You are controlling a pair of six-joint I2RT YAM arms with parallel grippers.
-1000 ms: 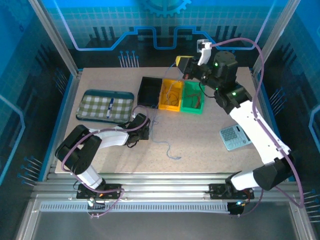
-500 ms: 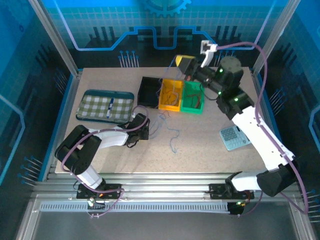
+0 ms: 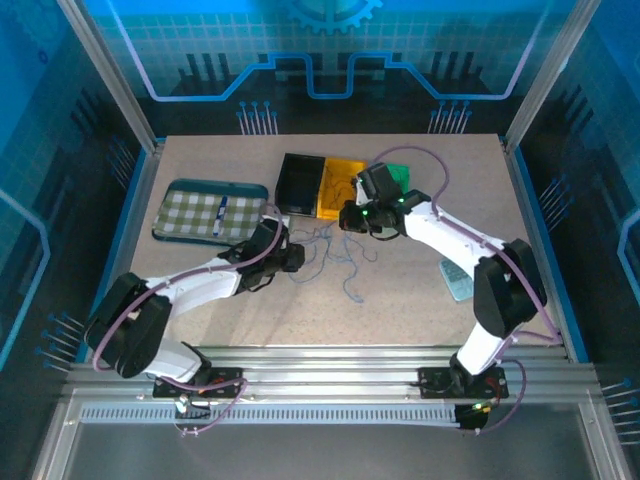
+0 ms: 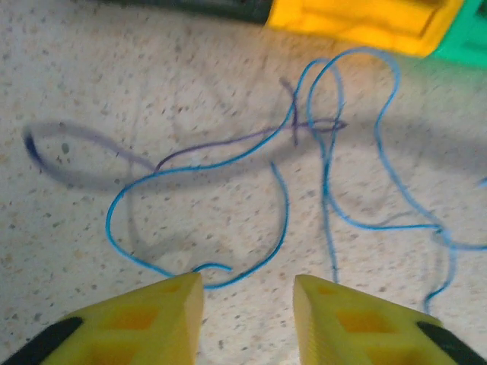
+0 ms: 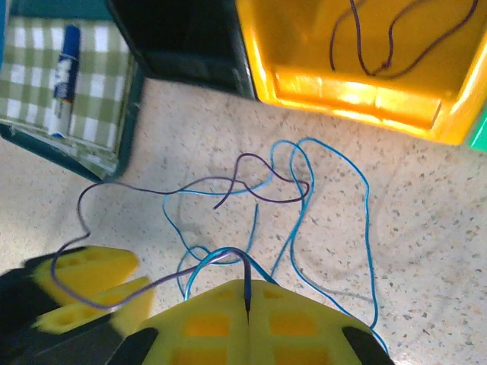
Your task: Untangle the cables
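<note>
Down comes the right arm! A moment ago the right gripper (image 5: 247, 293) was up high over the far bins with wire strung out in the air. Now it sits low over the table (image 3: 420, 310), mid-scene, just near of the yellow bin (image 3: 338, 195). Its fingers are pressed together, with a dark strand pinched in the seam.

The left gripper (image 4: 247, 293) has just let go (it was clamped a second ago). Its fingers stand apart with nothing between them, and a blue loop lies just ahead of the tips.

So the cables (image 3: 330, 252) are back on the tabletop, spread in loose loops between the two grippers, with blue crossing a purplish strand in the middle. One dark wire (image 5: 390, 49) already lies in the yellow bin.

My read: the pull has opened the tangle out, but that crossing remains. The left gripper probably needs a fresh hold nearby before another strand can be drawn free.
</note>
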